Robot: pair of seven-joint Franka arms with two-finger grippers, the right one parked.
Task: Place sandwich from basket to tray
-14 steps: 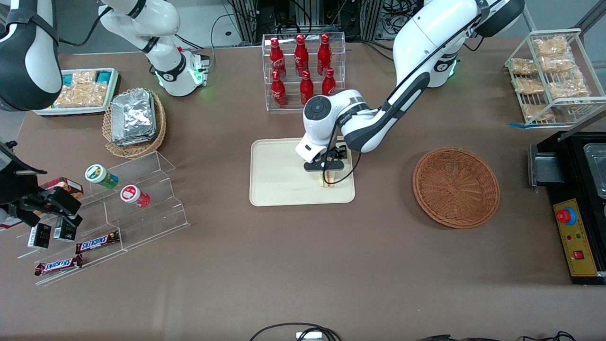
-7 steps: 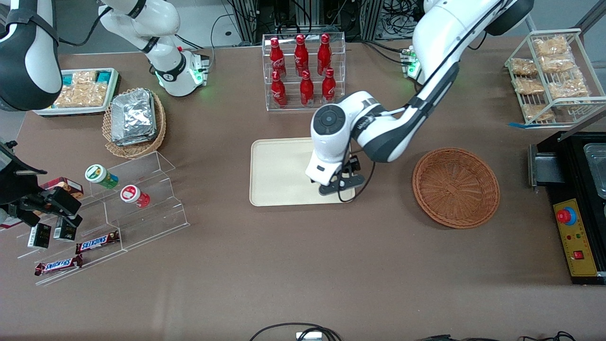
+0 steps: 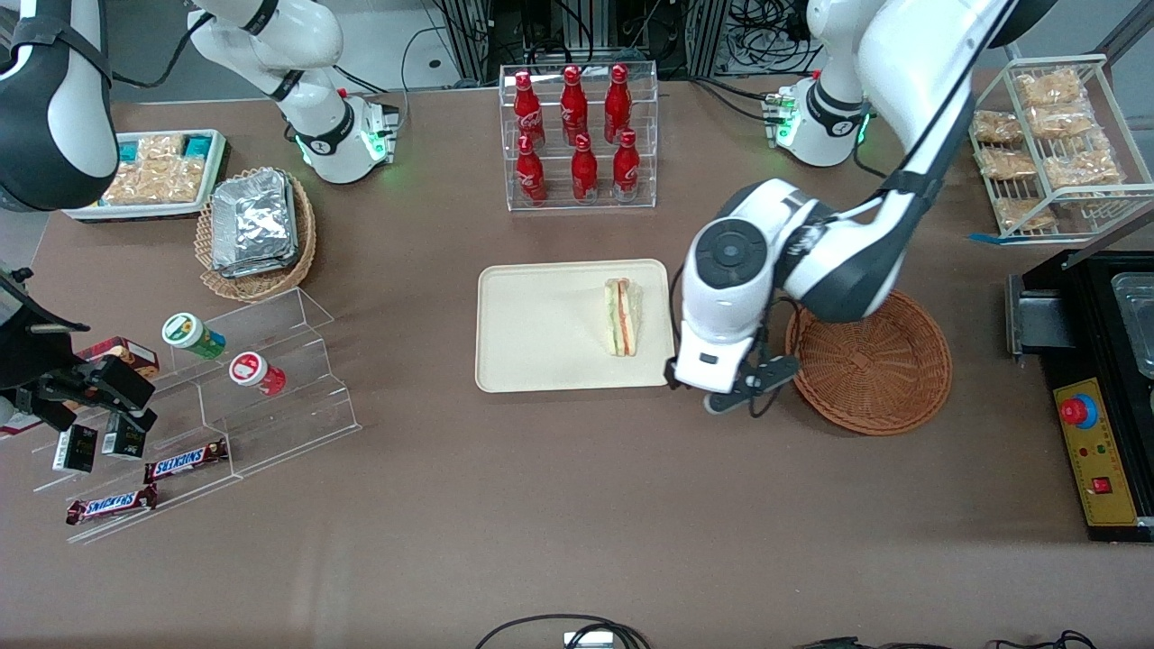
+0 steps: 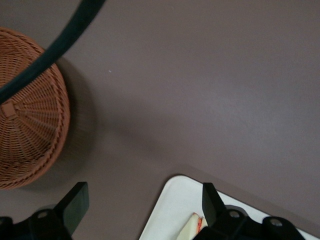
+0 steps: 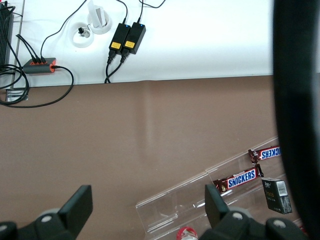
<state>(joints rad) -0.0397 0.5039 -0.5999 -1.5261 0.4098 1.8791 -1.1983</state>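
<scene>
The sandwich (image 3: 622,315), a white bread wedge with red, orange and green filling, lies on the cream-beige tray (image 3: 541,361), near the tray's edge toward the working arm's end. The reddish-brown wicker basket (image 3: 870,356) sits beside the tray and holds nothing. My gripper (image 3: 735,392) hangs over the bare table between the tray and the basket, open and holding nothing. In the left wrist view the gripper (image 4: 142,205) is spread wide, with the tray's corner (image 4: 170,215), a tip of the sandwich (image 4: 192,227) and the basket (image 4: 30,130) in sight.
A clear rack of red bottles (image 3: 577,135) stands farther from the camera than the tray. A tan basket of foil packets (image 3: 257,225) and a clear stepped stand (image 3: 225,379) lie toward the parked arm's end. A wire snack rack (image 3: 1046,144) and a black machine (image 3: 1100,379) lie toward the working arm's end.
The gripper let go of the sandwich, which now lies on the tray. The gripper rose and moved off the tray toward the basket.
</scene>
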